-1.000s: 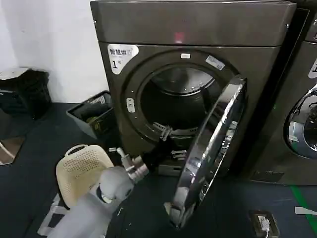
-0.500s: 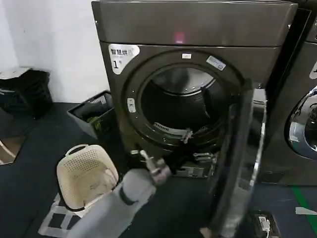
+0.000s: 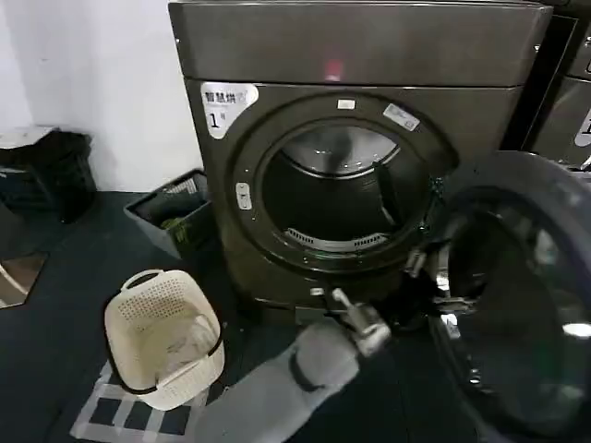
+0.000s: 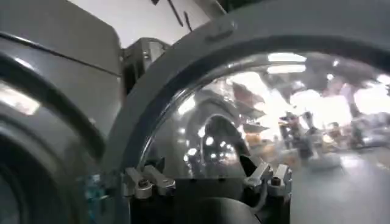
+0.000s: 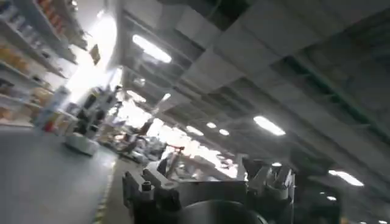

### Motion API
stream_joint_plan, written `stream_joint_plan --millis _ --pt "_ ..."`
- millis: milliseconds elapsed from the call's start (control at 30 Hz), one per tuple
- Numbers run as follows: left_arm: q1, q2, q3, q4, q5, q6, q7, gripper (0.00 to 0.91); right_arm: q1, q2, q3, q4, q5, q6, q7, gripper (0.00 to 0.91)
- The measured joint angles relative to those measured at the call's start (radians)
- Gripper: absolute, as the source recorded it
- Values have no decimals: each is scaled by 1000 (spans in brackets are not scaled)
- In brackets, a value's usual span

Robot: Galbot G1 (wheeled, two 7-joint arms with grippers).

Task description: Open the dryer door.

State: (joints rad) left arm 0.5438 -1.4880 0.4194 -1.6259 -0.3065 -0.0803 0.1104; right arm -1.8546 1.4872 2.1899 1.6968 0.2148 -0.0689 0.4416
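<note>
grey plastic faces you: the dryer door [image 3: 522, 295] is swung wide open at 4 o'clock of the drum opening [image 3: 337, 189]. your left gripper [image 3: 411, 277] reaches its inner rim at 9 o'clock; i cannot tell whether its jaws grip.

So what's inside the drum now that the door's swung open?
Through the dryer's opening only bare metal drum wall, ribs and the dark, empty drum floor show. The dryer door hangs wide open, left gripper at its inner edge.

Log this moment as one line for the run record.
door: dryer door swung wide open, grey inner side showing | drum: exposed | left hand: at door's inner rim | basket: on floor
</note>
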Motion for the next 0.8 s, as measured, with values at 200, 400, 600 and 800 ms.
stream_joint_plan --millis 200,400,600,800 --pt "-25 -70 9 75 0 -1 -6 907 0 35 26 36 -7 1 2 907" --pt "-35 -109 12 130 2 -7 2 907 -1 46 41 44 -20 14 4 907" --pt "-46 -121 13 169 3 -14 16 907 2 66 47 63 -44 16 6 907" --pt "-59 -121 12 197 1 -17 17 907 7 66 39 56 -43 34 7 907"
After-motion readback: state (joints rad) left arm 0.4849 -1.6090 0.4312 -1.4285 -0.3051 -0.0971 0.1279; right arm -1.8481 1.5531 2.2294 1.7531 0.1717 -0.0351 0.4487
